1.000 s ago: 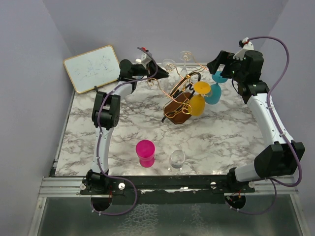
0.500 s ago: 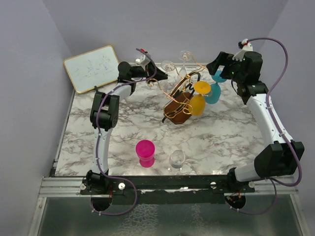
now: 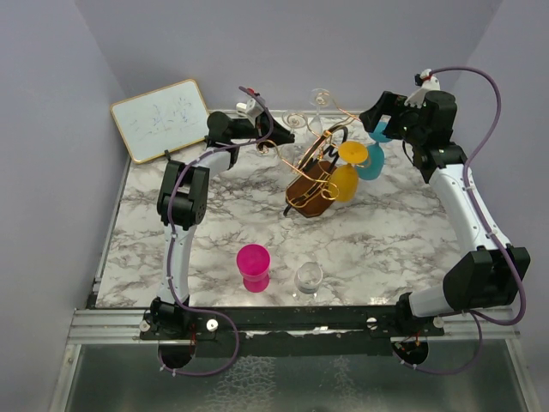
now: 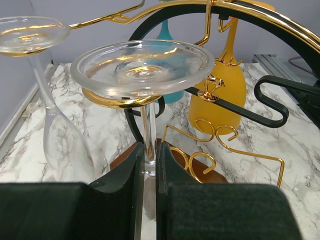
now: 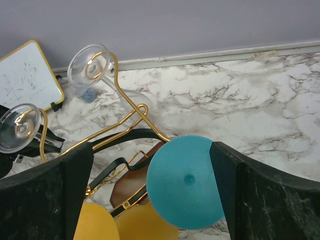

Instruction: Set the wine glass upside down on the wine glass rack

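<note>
My left gripper (image 4: 148,167) is shut on the stem of a clear wine glass (image 4: 142,67). The glass is upside down, and its foot sits on a gold loop (image 4: 117,101) of the wine glass rack (image 3: 314,168). In the top view the left gripper (image 3: 281,137) is at the rack's left arm, below the glass foot (image 3: 295,120). My right gripper (image 5: 150,172) is open and empty. Its fingers (image 5: 247,200) straddle the foot of a teal glass (image 5: 185,182) hanging on the rack, without touching it. The rack leans on its brown base (image 3: 307,196).
A second clear glass (image 4: 30,35) hangs at the rack's left and a yellow glass beside the teal one. A pink cup (image 3: 254,267) and a clear glass (image 3: 308,277) stand near the front edge. A whiteboard (image 3: 161,118) leans at back left.
My left gripper has shifted slightly with the clear glass, whose foot has sunk a little onto the gold loop. The right arm has hardly moved.
</note>
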